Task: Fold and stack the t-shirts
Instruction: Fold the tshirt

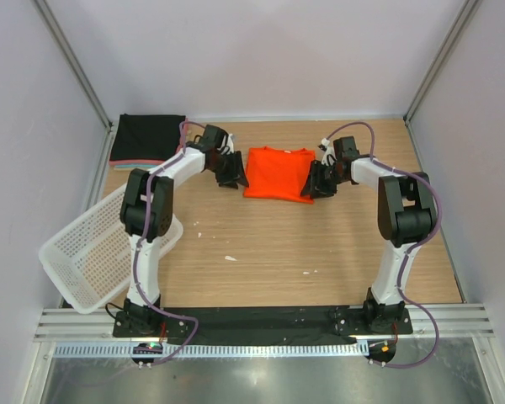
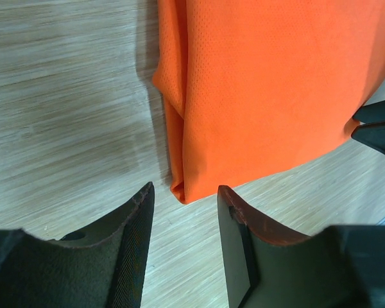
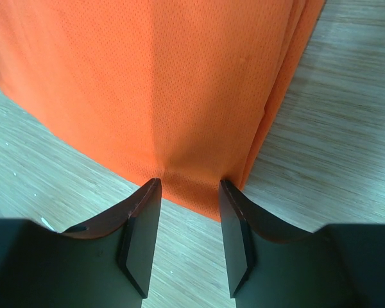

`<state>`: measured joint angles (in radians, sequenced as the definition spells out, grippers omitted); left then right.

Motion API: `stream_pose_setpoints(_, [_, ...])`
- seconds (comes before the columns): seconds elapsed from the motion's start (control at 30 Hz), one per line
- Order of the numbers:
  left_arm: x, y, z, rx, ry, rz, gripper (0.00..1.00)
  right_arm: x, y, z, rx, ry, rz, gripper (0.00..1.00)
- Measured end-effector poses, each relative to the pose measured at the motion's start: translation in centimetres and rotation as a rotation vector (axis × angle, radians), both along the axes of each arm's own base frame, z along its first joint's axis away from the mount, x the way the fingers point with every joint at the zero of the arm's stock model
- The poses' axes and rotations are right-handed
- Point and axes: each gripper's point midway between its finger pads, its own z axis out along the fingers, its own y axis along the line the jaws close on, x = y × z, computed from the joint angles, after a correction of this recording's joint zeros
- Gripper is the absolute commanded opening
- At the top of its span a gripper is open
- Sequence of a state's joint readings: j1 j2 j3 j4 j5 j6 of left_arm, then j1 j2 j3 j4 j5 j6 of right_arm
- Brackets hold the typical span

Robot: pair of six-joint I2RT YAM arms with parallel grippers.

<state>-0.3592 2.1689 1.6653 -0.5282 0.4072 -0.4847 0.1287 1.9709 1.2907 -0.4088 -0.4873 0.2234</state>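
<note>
The orange-red t-shirt (image 1: 278, 172) lies folded into a rectangle at the back middle of the table. My left gripper (image 1: 233, 175) is open just off its left edge; in the left wrist view the shirt's corner (image 2: 256, 96) lies a little beyond the fingertips. My right gripper (image 1: 317, 183) is open at the shirt's right edge; in the right wrist view the shirt's edge (image 3: 179, 96) sits right at the fingertips, with the shirt's corner between the jaws. A stack of folded shirts (image 1: 149, 137), black on top with pink and teal edges below, sits at the back left.
A white plastic mesh basket (image 1: 97, 252) lies tilted at the left front, beside the left arm. The wooden table (image 1: 303, 244) is walled at the back and both sides. Small white specks lie on the wood.
</note>
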Motion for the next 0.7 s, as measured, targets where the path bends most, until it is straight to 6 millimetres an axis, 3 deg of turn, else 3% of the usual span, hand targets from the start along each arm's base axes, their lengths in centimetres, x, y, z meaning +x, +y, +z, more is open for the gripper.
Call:
stream_pose_setpoints(0.23, [-0.6, -0.2, -1.3, -0.011, 0.038, -0.012, 0.37, 0.0, 0.1, -0.1, 0.019, -0.005, 0.006, 0.42])
stream_pose_setpoints(0.37, [-1.0, -0.3, -1.6, -0.022, 0.055, -0.019, 0.21, 0.0, 0.2, -0.1, 0.029, -0.005, 0.007, 0.38])
stream_pose_setpoints(0.5, [-1.1, -0.6, -1.4, -0.041, 0.060, -0.024, 0.00, -0.2, 0.0, -0.4, 0.027, 0.002, 0.005, 0.23])
stream_pose_setpoints(0.57, [-1.3, -0.6, -1.6, -0.045, 0.061, -0.027, 0.00, -0.4, -0.3, -0.6, 0.021, 0.010, -0.001, 0.15])
stream_pose_setpoints(0.7, [-2.2, -0.5, -2.6, -0.036, 0.101, -0.011, 0.00, -0.9, -0.9, -0.9, -0.002, 0.025, -0.013, 0.08])
